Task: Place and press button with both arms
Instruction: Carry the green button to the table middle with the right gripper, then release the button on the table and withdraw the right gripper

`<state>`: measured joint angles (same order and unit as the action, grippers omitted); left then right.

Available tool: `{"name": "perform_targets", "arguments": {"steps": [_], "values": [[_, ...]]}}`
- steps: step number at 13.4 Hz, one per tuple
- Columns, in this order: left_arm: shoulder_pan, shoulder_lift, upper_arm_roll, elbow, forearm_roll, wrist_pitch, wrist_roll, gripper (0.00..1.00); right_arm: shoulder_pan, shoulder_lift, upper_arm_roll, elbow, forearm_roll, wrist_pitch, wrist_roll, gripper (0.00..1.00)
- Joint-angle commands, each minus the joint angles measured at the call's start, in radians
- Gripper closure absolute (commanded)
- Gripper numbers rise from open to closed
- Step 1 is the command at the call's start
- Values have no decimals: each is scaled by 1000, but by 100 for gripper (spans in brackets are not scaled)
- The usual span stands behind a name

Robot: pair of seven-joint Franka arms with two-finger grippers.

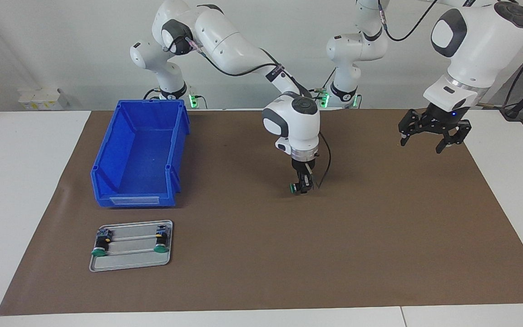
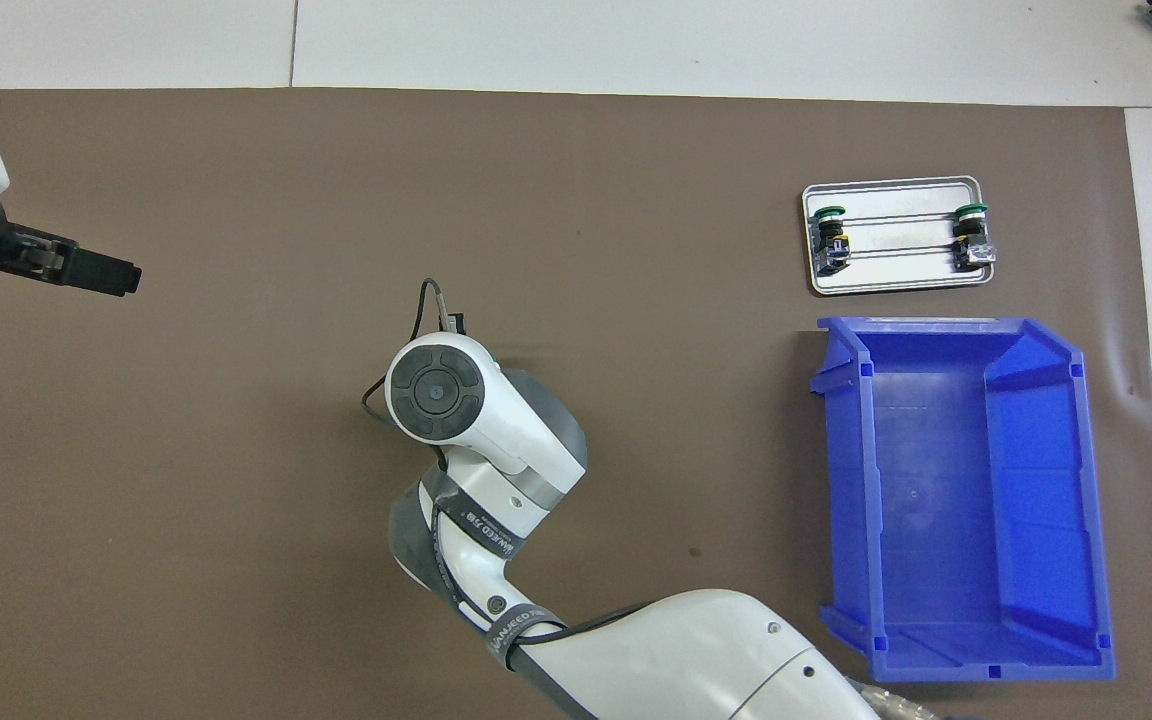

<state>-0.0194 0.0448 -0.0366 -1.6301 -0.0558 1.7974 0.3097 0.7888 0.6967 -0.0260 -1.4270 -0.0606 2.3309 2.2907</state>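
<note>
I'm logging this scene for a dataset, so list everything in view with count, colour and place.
Green-capped push-button switch: one, green and black, held by the right end effector over the mat's middle.
Identical switches: two, on the tray.
Flat metal tray: one, silver, farther from the robots than the bin.
Open plastic bin: one, blue, right arm's end.
Brown mat: one, on the white table.
Right end effector: black, shut on the switch.
Left end effector: black, open, waiting.
</note>
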Motion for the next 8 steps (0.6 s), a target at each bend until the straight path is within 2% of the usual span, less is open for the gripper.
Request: {"name": "perform_targets", "arguments": {"steps": [1,2,5,6,7,8], "values": [[-4,-68,1,-121,-7,88,26,0,1,-62,3,-110,-31,67,33,80],[-4,-75,1,-135,-7,105,37,0,1,-63,1,-110,-31,67,33,55],[-4,-77,1,-139,-7,108,68,0,0,-62,1,-102,-31,76,32,26],[-2,-75,1,-139,-7,109,83,0,1,-62,0,-93,-34,71,29,7],[-1,-77,1,-139,-9,109,100,0,1,-62,-6,-84,-47,62,20,1],[-1,-75,1,-139,-9,109,112,0,-6,-65,-3,-79,-86,61,12,1]]}}
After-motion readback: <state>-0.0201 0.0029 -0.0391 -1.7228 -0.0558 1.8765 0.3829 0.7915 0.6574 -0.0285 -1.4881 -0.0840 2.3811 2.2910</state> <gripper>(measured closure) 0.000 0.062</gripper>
